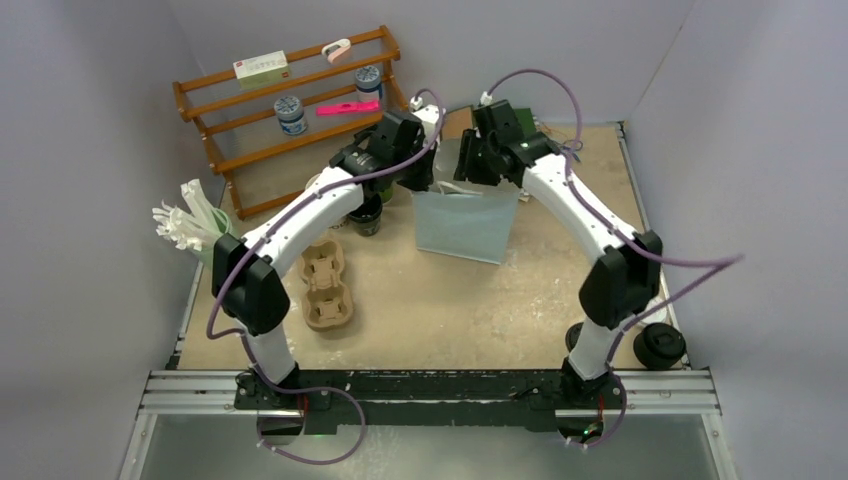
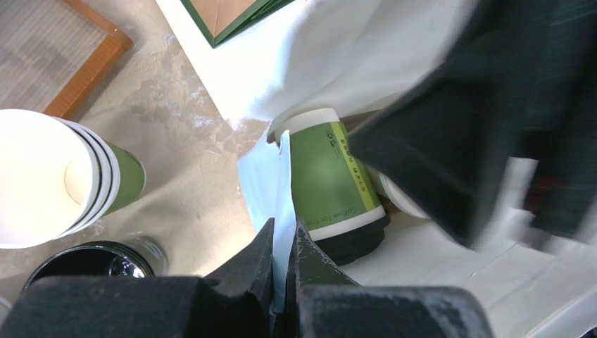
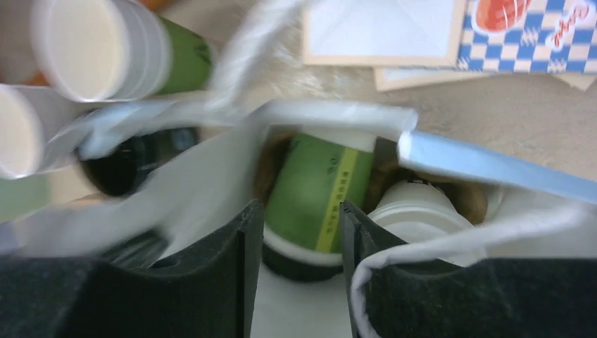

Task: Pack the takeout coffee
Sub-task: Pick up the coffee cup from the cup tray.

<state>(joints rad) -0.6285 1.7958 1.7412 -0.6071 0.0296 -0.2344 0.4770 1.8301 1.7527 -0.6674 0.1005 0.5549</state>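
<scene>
A light blue paper bag (image 1: pixel 465 228) stands mid-table. Inside it a green takeout coffee cup with a black lid (image 2: pixel 331 179) leans over, and a white-lidded cup (image 3: pixel 419 208) sits beside it. My left gripper (image 2: pixel 284 229) is shut on the bag's left top edge (image 2: pixel 276 176); from above the left gripper (image 1: pixel 418 183) sits at the bag's left corner. My right gripper (image 3: pixel 303 211) reaches into the bag mouth, jaws apart, with the green cup (image 3: pixel 313 193) just beyond its tips. A white bag handle (image 3: pixel 422 250) drapes over its right finger. In the top view the right gripper (image 1: pixel 468 170) hangs over the bag.
A stack of lidless cups (image 2: pixel 63 176) and a dark round-topped container (image 2: pixel 98 260) stand left of the bag. A brown pulp carrier (image 1: pixel 325 280) lies front left. A wooden shelf (image 1: pixel 290 100) fills the back left. A black lid (image 1: pixel 660 345) rests by the right arm's base.
</scene>
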